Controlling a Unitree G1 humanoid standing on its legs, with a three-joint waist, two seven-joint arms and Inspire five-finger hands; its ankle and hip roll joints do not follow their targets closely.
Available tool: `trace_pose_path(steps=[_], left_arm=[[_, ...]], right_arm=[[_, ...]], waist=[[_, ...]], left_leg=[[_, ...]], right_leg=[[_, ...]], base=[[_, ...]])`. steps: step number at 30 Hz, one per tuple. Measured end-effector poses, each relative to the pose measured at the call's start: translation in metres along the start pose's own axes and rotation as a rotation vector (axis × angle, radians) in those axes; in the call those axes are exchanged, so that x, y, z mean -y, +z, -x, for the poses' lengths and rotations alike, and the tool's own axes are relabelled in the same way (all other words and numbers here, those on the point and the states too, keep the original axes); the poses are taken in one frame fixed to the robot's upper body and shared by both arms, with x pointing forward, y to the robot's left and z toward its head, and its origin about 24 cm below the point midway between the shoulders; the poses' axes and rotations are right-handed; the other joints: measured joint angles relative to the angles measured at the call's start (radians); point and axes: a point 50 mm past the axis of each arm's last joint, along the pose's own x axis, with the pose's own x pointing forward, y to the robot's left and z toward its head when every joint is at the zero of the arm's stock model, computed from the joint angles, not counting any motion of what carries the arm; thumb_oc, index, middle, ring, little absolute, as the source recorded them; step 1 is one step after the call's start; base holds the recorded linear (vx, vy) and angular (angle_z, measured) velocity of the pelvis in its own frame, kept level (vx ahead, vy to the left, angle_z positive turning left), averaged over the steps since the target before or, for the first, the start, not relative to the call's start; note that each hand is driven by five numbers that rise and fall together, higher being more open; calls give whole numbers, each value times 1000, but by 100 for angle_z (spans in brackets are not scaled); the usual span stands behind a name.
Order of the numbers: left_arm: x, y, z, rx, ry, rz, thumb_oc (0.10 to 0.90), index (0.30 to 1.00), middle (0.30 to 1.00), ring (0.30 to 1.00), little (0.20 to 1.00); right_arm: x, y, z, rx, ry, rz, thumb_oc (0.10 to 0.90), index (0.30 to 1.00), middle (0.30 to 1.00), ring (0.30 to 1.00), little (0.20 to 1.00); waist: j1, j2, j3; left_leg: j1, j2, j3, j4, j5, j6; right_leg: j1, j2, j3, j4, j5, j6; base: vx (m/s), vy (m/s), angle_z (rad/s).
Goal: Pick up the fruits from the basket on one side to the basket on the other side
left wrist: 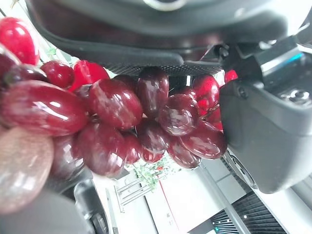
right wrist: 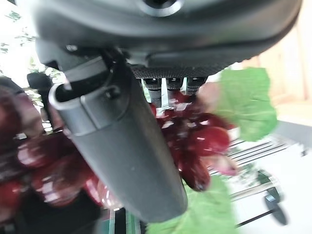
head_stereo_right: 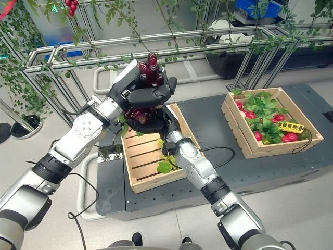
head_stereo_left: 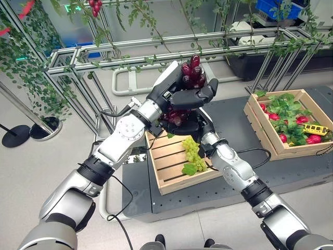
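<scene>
Grapes: one red bunch [head_stereo_left: 191, 73] is being held aloft by the left hand, above the near crate [head_stereo_left: 171, 161].

Left eye view. The left hand [head_stereo_left: 179, 91] is clenching round the upper part of the red grapes; the right hand [head_stereo_left: 182, 122] is cupping the lower part from beneath, fingers still spread around the bunch. One green bunch [head_stereo_left: 193, 153] with a leaf is lying in the near crate, at 6 o'clock of the hands. A second crate [head_stereo_left: 260, 130] is sitting at 3 o'clock on the dark table [head_stereo_left: 234, 112], well apart, holding leaves, several red fruits too overlapped to count, and one yellow toy bus [head_stereo_left: 316, 128].

Right eye view. Same layout: two crates, two grape bunches, the left hand closed on the red one, the right still open around it.

Left wrist view. Red grapes are pressing against the palm, with the thumb standing beside them; the grasp looks full.

Right wrist view. The thumb is lying across the bunch with fingers behind it, and a green leaf [right wrist: 248, 105] is showing past them.

Judgement: this looks like a hand-to-hand pass. To do it well, one hand should be taking the full weight before the other is letting go, slowly, so that no grapes are snagging; then carrying toward the crate at 3 o'clock and lowering in before releasing.
</scene>
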Motion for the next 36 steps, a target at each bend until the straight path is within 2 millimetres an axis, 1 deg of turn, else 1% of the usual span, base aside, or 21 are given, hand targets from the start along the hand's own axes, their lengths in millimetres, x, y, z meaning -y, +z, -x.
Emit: trace_pose_path(steps=[4, 9, 10, 11, 12, 14, 18, 24, 33, 34, 36], left_arm=[[-2, -11, 0, -43, 24, 15, 400, 300, 300, 300, 300], [-2, -18, -1, -63, 54, 41, 400, 300, 300, 300, 300], [-2, -21, -1, -72, 58, 44, 400, 300, 300, 300, 300], [-3, -23, -1, -80, 64, 46, 400, 300, 300, 300, 300], [-2, -24, -1, -82, 68, 58, 400, 300, 300, 300, 300], [-1, -27, -1, -91, 73, 70, 400, 300, 300, 300, 300], [-1, -32, -1, -110, 87, 76, 400, 300, 300, 300, 300], [4, -22, -4, -34, 77, 87, 400, 300, 300, 300, 300], [7, -22, -7, -24, 121, 107, 400, 300, 300, 300, 300], [7, -22, -7, -25, 135, 108, 800, 900, 900, 900, 900], [5, -23, -7, -29, 161, 108, 800, 900, 900, 900, 900]], right_arm=[[-1, 1, 0, 14, -10, -6, 800, 900, 900, 900, 900], [-1, 0, 1, 36, -27, -18, 800, 900, 900, 900, 900], [-1, 0, 1, 44, -28, -21, 729, 794, 794, 794, 794], [-2, 1, 2, 53, -28, -24, 580, 571, 571, 571, 571], [-2, 0, 2, 52, -30, -34, 400, 300, 300, 300, 300], [-3, -3, 3, 45, -33, -74, 400, 300, 300, 300, 300], [-7, -10, 5, 22, -23, -90, 400, 300, 300, 300, 300], [-5, -11, 5, 16, -39, -118, 400, 300, 300, 300, 300], [-4, -9, 4, 20, -52, -113, 400, 300, 300, 300, 300], [-4, -9, 4, 21, -52, -113, 400, 300, 300, 300, 300], [-4, -9, 4, 21, -52, -113, 400, 300, 300, 300, 300]], waist=[[4, 14, -20], [5, 21, -30], [4, 21, -31], [4, 21, -31], [5, 21, -31], [6, 22, -33], [5, 22, -33], [12, 22, -33], [7, 21, -33], [6, 21, -33], [4, 21, -33]], left_leg=[[0, 0, 0, 0, 0, 0], [0, 0, 0, 0, 0, 0], [0, 0, 0, 0, 0, 0], [0, 1, 0, 0, 0, 0], [0, 1, -1, 0, 0, 0], [0, 1, -1, 0, 0, 0], [-1, 1, -1, 0, 0, 0], [-1, 0, -2, 0, 0, 0], [0, 1, -2, 0, 0, 0], [0, 1, -1, 0, 0, 0], [0, 1, -1, 0, 0, 0]], right_leg=[[0, 0, 0, 0, 0, 0], [0, 0, 0, 0, 0, 0], [0, 0, 0, 0, 0, 0], [0, 0, 0, 0, 0, 0], [0, 0, 0, 0, 0, 0], [0, 0, 0, 0, 0, 0], [0, 0, 0, 0, 0, 0], [0, 0, 0, 0, 0, 0], [0, 0, 0, 0, 0, 0], [0, 1, 0, 0, 0, 0], [0, 1, 0, 0, 0, 0]], base=[[0, 0, 0], [0, 0, 0], [0, 0, 0], [0, 0, 0], [0, 0, 0], [0, 0, 0], [0, 0, 0], [0, 0, 0], [0, 0, 0], [0, 0, 0], [0, 0, 0]])
